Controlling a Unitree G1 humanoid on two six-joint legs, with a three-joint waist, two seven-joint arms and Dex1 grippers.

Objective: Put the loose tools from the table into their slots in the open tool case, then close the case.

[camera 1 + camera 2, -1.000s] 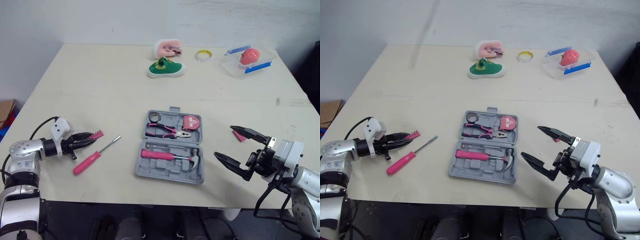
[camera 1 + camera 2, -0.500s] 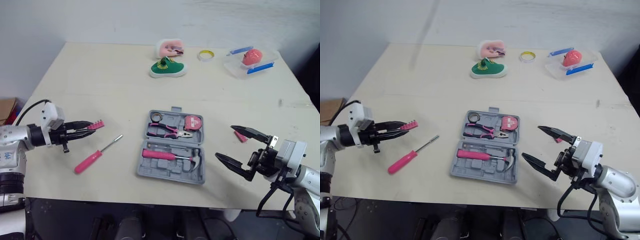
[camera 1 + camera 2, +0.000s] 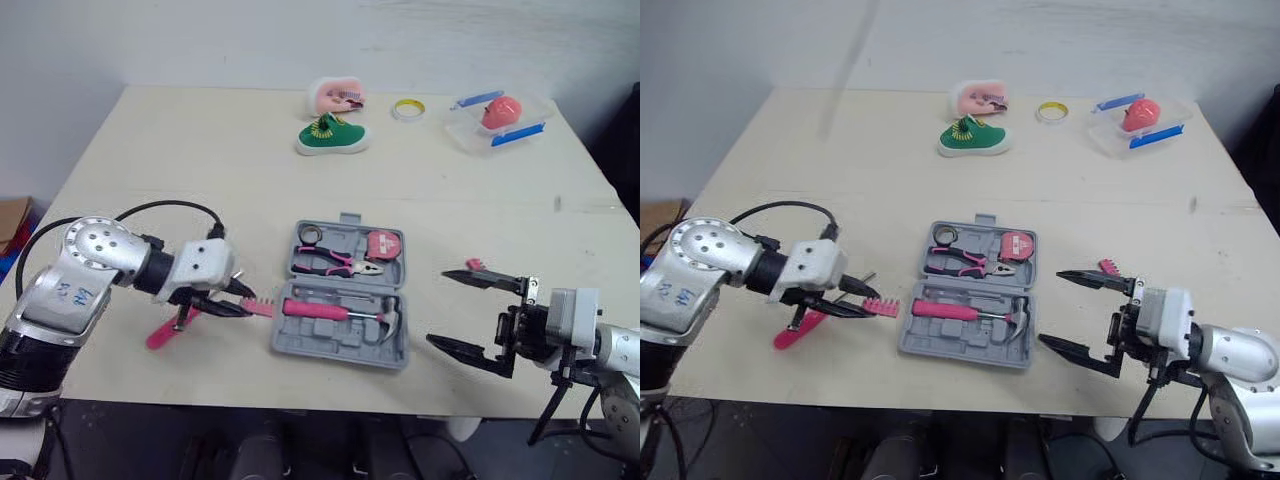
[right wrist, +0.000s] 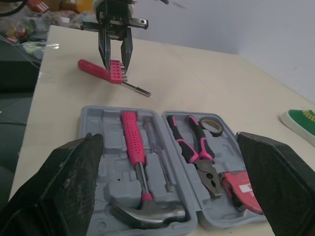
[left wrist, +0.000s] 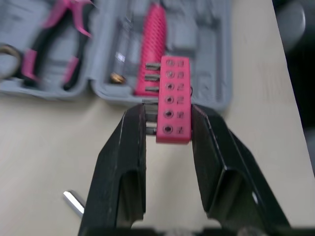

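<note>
The counter [image 3: 200, 160] holds the tool case [image 3: 335, 348], lying open. My right gripper [image 3: 438, 307] hangs just right of the case, spread wide and holding nothing. My left gripper [image 3: 235, 303] is just left of the case, above the pink screwdriver [image 3: 160, 335] lying there. It pinches the little pink bit holder [image 5: 172, 101], held just beside the case's left edge.

Cream table [image 3: 200, 170] against a pale wall [image 3: 250, 40] (plain).

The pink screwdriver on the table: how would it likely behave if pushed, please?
The pink screwdriver looks rigid, so it should move as one piece. Its rounded handle and thin shaft suggest it may roll or pivot. Being slim, probably light.
</note>
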